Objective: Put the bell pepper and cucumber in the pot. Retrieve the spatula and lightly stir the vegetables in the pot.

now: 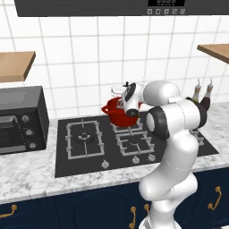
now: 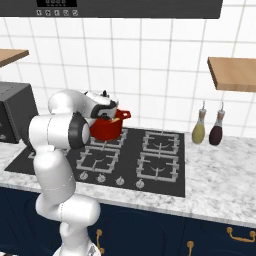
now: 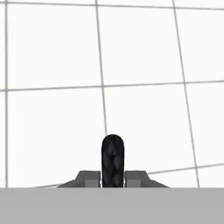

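Currently the gripper [image 3: 113, 164] has its jaws pressed together with nothing between them, facing the white tiled wall [image 3: 144, 48]; the hand sits above the red pot [image 2: 106, 128]; the pot stands on the hob's [image 2: 160, 172] rear middle burner.

Glossy red pot [image 1: 117, 114] on a black stovetop [image 1: 89, 156], counter [image 2: 220, 185] is white-grey marble, white wall tiles [image 3: 144, 43] with grey grout, navy cabinets [image 2: 150, 232] with gold handles, and one yellowish bottle [image 2: 199, 131], one dark bottle [image 2: 216, 132].
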Robot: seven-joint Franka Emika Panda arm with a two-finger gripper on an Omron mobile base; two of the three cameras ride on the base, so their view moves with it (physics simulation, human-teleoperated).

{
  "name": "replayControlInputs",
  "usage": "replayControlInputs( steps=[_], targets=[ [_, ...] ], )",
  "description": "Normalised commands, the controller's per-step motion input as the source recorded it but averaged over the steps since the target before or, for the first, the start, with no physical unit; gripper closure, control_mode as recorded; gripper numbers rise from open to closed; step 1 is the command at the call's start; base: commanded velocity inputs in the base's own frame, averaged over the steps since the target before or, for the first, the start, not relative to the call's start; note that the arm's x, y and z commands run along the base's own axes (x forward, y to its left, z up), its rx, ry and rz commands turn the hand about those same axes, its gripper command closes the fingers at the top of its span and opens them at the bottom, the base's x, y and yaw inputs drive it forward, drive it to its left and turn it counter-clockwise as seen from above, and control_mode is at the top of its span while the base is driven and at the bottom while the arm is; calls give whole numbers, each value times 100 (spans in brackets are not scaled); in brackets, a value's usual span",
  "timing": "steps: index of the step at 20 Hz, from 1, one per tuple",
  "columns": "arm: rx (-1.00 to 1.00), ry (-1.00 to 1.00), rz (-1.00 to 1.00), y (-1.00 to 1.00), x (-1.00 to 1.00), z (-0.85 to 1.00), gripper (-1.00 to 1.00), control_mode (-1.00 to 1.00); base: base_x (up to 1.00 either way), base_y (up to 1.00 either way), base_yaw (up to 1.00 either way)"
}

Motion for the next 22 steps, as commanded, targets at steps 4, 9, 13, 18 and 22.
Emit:
replayControlInputs(
  steps=[4, 9, 13, 18, 22],
  targets=[
    [-1, 0, 1, 2, 0, 0, 100, -100, 0, 0, 0],
    [0, 2, 0, 0, -3, 0, 100, -100, 0, 0, 0],
    [0, 2, 0, 0, -13, 0, 100, -100, 0, 0, 0],
    [0, 0, 0, 0, -9, 0, 100, -100, 0, 0, 0],
    [-4, 5, 0, 0, -15, 0, 100, -100, 0, 0, 0]
  ],
)
